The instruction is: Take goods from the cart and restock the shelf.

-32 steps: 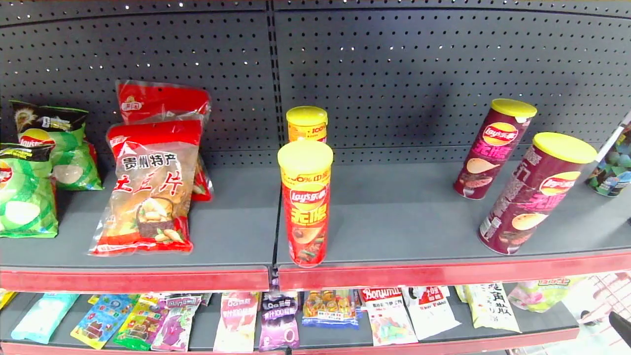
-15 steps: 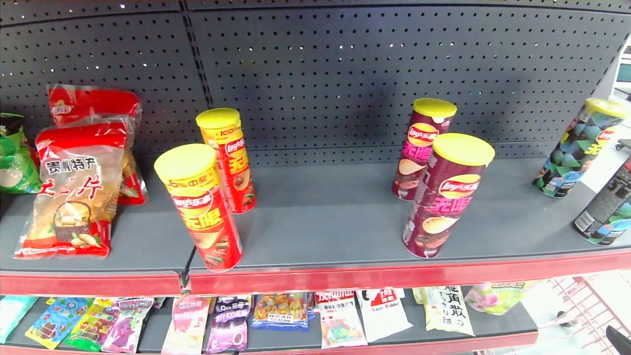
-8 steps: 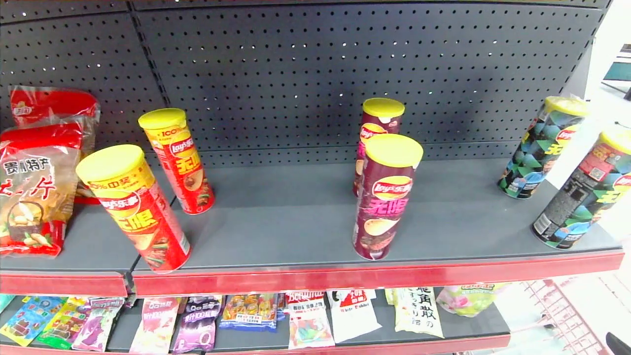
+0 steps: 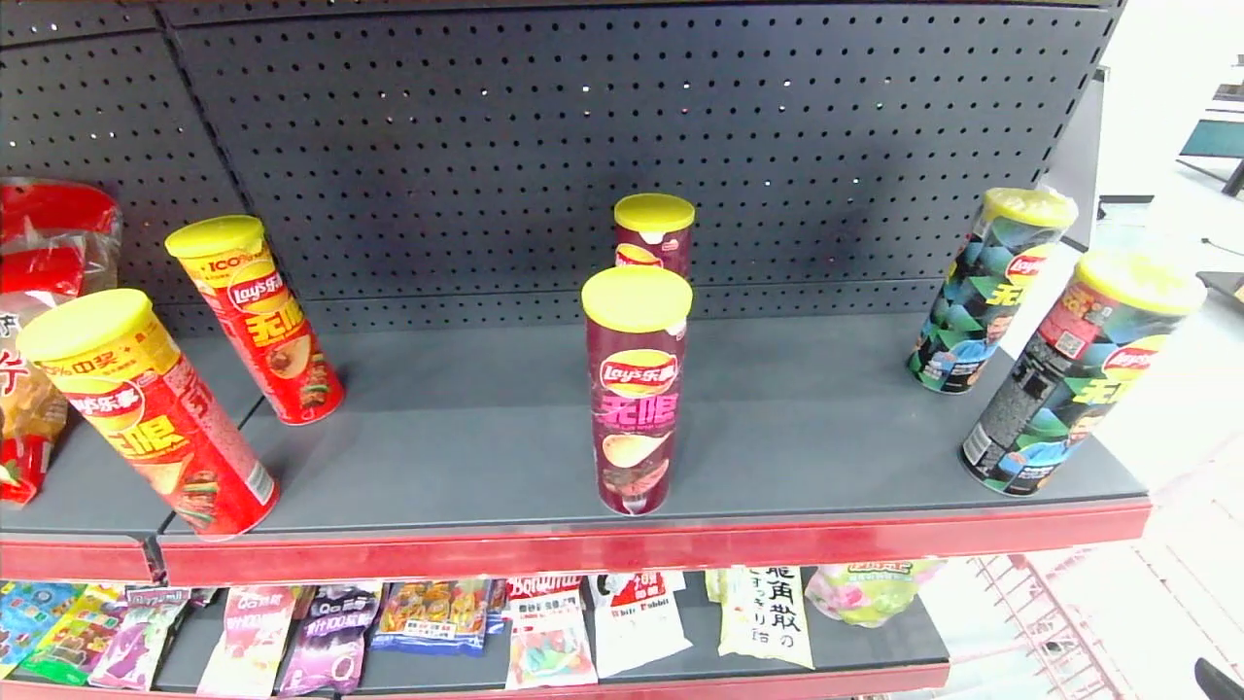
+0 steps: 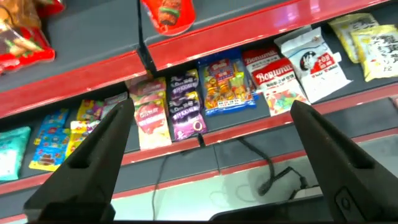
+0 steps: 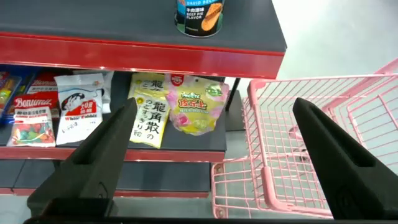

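The grey shelf (image 4: 777,418) with a red front lip carries upright chip cans with yellow lids: two red cans (image 4: 146,413), two maroon cans (image 4: 634,389) and two dark patterned cans (image 4: 1079,374) at its right end. A pink wire cart (image 6: 298,143) stands on the floor beside the shelf's right end, and its corner (image 4: 1050,622) is in the head view. My left gripper (image 5: 208,155) is open and holds nothing, low in front of the bottom shelf. My right gripper (image 6: 211,162) is open and holds nothing, near the cart's rim.
A wide bare stretch of shelf lies between the red and maroon cans and another right of the maroon ones. Several flat snack packets (image 4: 544,632) line the lower shelf (image 6: 186,149). Red bags (image 4: 39,292) sit at far left. Perforated back panel (image 4: 583,126) closes the rear.
The head camera has swung to the right: the shelf contents slid left in the picture, the green bags left the view, and the patterned cans and shelf end came in.
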### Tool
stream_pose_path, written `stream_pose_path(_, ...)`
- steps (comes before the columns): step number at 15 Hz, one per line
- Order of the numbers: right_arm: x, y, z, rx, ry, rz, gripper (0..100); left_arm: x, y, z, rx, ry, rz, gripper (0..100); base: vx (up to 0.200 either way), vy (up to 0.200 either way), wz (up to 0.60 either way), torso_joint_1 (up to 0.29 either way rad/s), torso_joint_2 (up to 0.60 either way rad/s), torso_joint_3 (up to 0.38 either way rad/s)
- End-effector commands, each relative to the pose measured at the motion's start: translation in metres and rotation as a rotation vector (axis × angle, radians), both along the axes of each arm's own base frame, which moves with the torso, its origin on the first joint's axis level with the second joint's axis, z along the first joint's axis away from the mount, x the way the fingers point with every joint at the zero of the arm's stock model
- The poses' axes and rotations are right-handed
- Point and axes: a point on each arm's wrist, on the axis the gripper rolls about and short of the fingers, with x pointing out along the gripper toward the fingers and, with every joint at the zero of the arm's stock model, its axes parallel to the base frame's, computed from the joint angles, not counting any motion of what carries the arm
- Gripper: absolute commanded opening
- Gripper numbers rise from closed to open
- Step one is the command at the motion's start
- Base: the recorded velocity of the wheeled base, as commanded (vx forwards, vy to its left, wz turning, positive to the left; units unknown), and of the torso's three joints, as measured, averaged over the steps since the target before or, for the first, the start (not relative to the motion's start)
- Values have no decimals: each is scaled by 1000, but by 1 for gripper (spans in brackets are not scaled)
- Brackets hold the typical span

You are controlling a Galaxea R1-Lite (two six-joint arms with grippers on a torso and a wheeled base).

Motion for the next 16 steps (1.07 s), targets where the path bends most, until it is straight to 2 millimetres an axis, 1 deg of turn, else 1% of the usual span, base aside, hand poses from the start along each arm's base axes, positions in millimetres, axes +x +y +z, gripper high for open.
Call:
stream_pose_path(1,0,0,-1,-1,5,2,100,0,0,0,5,5,0,100,0,0,0,0,0,0)
stream_pose_path(4,0,0,-2,-1,8,2,100,0,0,-4,8,6,-3,100,0,0,0,0,0,0)
stream_pose_path(7,0,0,-2,-2,8,4,100,0,0,-7,12,6,-4,100,200,0,0,-2,-1,1)
stream_pose_path(10,0,0,-2,-2,9,5,100,0,0,-5,18,-22,-22,100,0,0,0,0,0,0)
stream_pose_path(12,0,0,-6,-3,19,7,100,2,-1,-1,11,-51,-197,100,0,0,0,0,0,0)
stream_pose_path(13,0,0,-7,-4,23,7,100,6,-2,1,22,-51,-254,100,0,0,0,0,0,0)
stream_pose_path(15,0,0,-7,-10,23,8,100,32,-12,13,27,21,-360,100,0,0,0,0,0,0)
stream_pose_path(16,0,0,-7,-12,22,10,100,51,-18,22,21,30,-379,100,0,0,0,0,0,0)
